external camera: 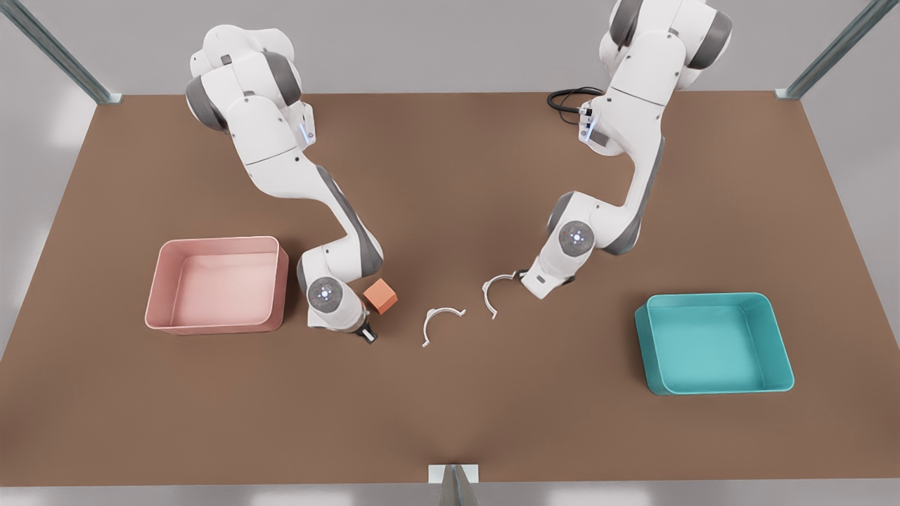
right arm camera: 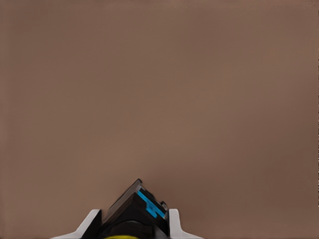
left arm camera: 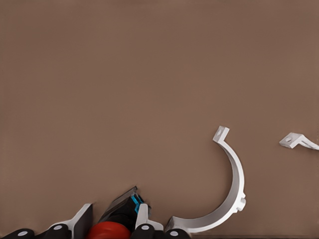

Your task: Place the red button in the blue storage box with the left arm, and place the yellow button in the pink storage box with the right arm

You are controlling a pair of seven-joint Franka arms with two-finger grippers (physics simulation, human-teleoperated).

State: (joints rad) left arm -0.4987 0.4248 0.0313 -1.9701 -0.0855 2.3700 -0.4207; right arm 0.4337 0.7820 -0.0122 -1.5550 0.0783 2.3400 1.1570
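The red button (left arm camera: 108, 232) sits low on the brown table (external camera: 450, 407) between the fingers (left arm camera: 142, 219) of my left gripper (left arm camera: 112, 224), which is shut on it. In the front view that left gripper (external camera: 524, 276) is right of centre, well left of the blue storage box (external camera: 777, 337). My right gripper (right arm camera: 133, 224) is shut on the dark base of the yellow button (right arm camera: 132, 211), whose yellow cap just peeks out. From the front the right gripper (external camera: 367, 335) is close to the table, just right of the pink storage box (external camera: 281, 281).
An orange cube (external camera: 380, 295) lies right beside the right arm's wrist. Two white curved clips lie mid-table: one (external camera: 441, 320) between the arms, the other (external camera: 496, 292) touching distance from the left gripper, also the near clip (left arm camera: 234, 189). A black cable (external camera: 566, 98) lies at the back.
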